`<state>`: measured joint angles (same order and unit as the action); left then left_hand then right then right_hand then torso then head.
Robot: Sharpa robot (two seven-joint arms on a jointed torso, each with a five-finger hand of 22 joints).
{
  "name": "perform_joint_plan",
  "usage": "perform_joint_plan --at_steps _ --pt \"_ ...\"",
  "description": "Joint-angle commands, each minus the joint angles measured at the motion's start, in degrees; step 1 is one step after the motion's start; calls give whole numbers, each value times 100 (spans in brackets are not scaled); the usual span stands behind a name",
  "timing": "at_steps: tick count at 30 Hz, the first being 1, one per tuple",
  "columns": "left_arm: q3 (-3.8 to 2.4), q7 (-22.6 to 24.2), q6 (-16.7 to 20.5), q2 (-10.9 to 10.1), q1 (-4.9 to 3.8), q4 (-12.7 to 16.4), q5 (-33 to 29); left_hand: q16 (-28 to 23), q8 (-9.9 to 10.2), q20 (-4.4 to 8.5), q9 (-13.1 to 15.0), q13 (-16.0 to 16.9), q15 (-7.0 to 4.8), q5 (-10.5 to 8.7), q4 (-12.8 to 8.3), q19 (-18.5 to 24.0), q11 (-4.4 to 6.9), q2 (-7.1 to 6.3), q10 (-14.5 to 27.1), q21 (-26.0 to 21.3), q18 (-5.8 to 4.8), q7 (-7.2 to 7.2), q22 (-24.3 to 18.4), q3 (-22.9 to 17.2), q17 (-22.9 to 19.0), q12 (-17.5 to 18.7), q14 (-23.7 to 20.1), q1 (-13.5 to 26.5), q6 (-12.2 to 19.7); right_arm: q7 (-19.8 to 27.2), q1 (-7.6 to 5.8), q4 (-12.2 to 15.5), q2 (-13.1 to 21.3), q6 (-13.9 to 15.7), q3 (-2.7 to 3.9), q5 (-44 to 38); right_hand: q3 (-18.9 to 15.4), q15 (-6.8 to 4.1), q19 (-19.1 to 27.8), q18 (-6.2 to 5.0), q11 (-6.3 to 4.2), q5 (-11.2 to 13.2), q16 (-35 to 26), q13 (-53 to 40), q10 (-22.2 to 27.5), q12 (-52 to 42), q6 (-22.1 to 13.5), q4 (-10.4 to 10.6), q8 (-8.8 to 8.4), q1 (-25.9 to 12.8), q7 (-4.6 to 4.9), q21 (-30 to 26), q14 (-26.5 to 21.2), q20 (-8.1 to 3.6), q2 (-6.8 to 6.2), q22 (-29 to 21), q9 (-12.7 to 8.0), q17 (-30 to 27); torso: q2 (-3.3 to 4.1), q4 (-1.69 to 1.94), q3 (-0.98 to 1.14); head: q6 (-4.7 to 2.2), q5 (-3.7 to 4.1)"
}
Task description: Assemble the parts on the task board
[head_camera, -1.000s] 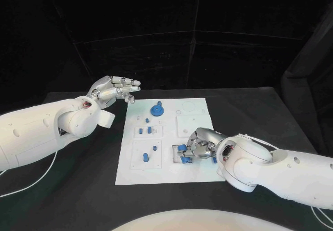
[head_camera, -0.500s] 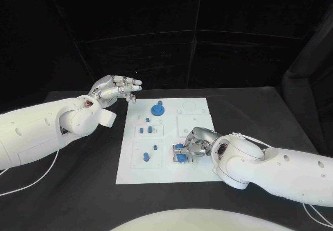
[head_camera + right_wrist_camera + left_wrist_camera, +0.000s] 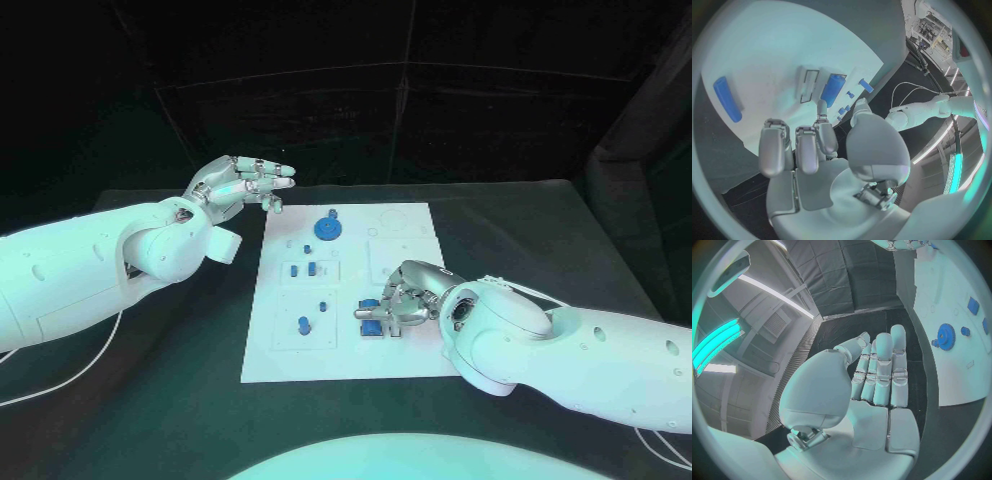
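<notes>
The white task board (image 3: 289, 365) lies mid-table. My right hand (image 3: 404, 298) hovers low over its near right area, where a blue block (image 3: 371, 318) lies by a rectangular slot (image 3: 809, 83). In the right wrist view one extended fingertip (image 3: 820, 106) reaches the blue block (image 3: 832, 90); the thumb stands apart and nothing is gripped. A long blue piece (image 3: 726, 98) lies further off on the board (image 3: 767, 45). My left hand (image 3: 238, 183) is raised off the board's far left corner, fingers straight and holding nothing. A blue gear (image 3: 329, 230) sits at the board's far end.
Small blue pieces (image 3: 302, 269) stand in the board's middle left, and another (image 3: 303, 325) in a nearer holder. The left wrist view shows the gear (image 3: 945, 335) and the board (image 3: 967, 365) beyond the fingers. Black table surrounds the board.
My right hand has slid a little to the left across the board, and the blue block at its fingertips has shifted with it. The left hand has stayed in place.
</notes>
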<state>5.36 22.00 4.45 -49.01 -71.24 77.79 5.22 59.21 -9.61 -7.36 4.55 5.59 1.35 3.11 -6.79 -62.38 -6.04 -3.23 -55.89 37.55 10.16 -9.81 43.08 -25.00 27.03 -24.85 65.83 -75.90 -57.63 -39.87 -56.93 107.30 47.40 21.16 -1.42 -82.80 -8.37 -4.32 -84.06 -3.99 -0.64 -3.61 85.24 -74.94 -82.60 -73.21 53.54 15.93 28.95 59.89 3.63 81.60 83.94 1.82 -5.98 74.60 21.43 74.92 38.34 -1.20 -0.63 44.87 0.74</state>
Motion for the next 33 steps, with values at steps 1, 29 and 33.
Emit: perform_joint_plan --at_steps 1,29,33 --pt "-5 13 -67 -6 -10 11 -19 -20 -22 19 3 4 7 24 1 25 -11 49 42 -39 34 -15 -9 28 -10 -39 -52 15 4 55 -6 73 64 -139 2 -221 89 -33 -66 80 -14 -61 -14 -137 3 22 -5 -161 59 654 -7 -18 415 -39 55 10 69 513 2 1 -1 12 6" --pt "-2 30 -47 14 -7 -29 -19 -20 -22 19 3 4 7 24 1 25 -11 49 42 -39 34 -15 -9 28 -10 -39 -52 15 4 976 -59 449 1631 -365 2 167 -189 115 -57 84 161 -1137 -14 -114 58 213 -236 -264 -701 1498 208 -10 417 102 610 53 -192 548 -9 -26 -6 -46 223" --pt "-2 34 -50 23 -6 -31 -19 -20 -22 19 3 4 7 24 1 25 -11 49 42 -39 34 -15 -9 28 -10 -39 -52 15 4 812 -60 436 1695 -555 1 -229 -247 91 -58 84 125 -1257 -13 -114 48 228 4 -263 -717 1535 162 -6 418 89 641 61 -223 555 -4 -28 5 -43 226"
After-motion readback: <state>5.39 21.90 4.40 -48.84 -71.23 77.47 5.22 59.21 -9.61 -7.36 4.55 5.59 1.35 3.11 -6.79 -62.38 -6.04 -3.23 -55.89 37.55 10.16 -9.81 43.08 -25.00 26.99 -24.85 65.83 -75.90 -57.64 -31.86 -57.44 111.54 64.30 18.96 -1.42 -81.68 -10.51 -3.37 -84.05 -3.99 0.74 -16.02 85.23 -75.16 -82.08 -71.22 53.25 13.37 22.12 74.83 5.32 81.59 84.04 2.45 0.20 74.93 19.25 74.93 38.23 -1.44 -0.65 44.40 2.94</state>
